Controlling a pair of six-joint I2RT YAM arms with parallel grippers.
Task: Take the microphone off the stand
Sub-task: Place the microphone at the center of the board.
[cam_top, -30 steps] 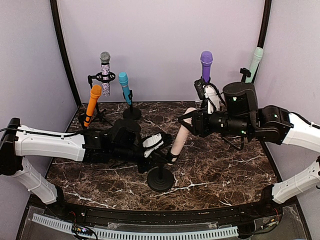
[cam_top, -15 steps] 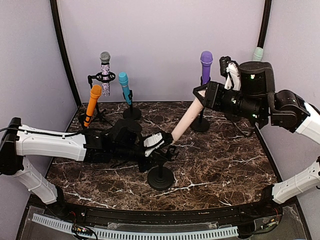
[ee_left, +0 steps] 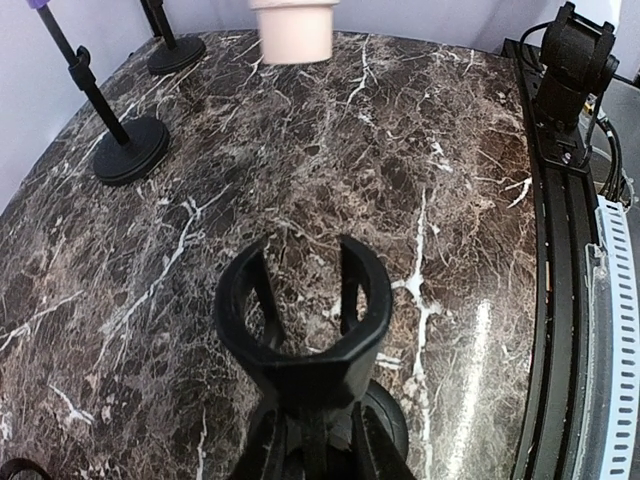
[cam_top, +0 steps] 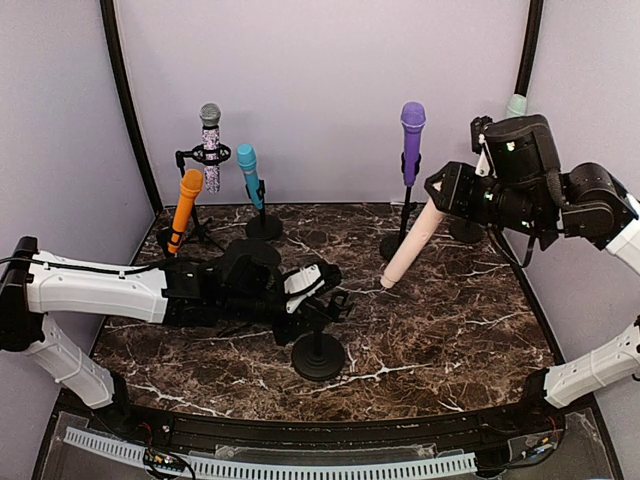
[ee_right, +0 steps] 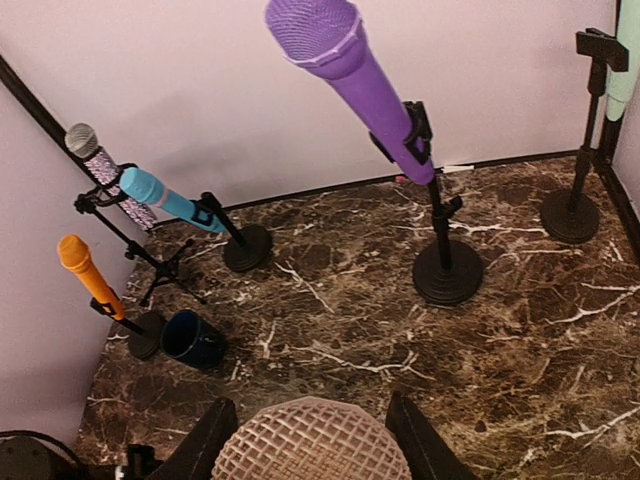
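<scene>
Right gripper [cam_top: 440, 195]: clamped on the head end of the pink microphone [cam_top: 408, 250].
Microphone: hangs down from your right gripper, lifted clear of the stand [cam_top: 319, 357].
Left gripper [cam_top: 325, 300]: squeezed shut on the stand's pole, under the empty clip [ee_left: 305, 315].
Watch out: the long tail could bump the purple microphone [cam_top: 412, 135] stand just beside it. It could also slip out if you tilt.

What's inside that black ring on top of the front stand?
Nothing: the clip ring is empty, and only the marble table shows through it. The pink microphone is apart, held in the right gripper. Below the ring, the stand's base is mostly covered.
</scene>
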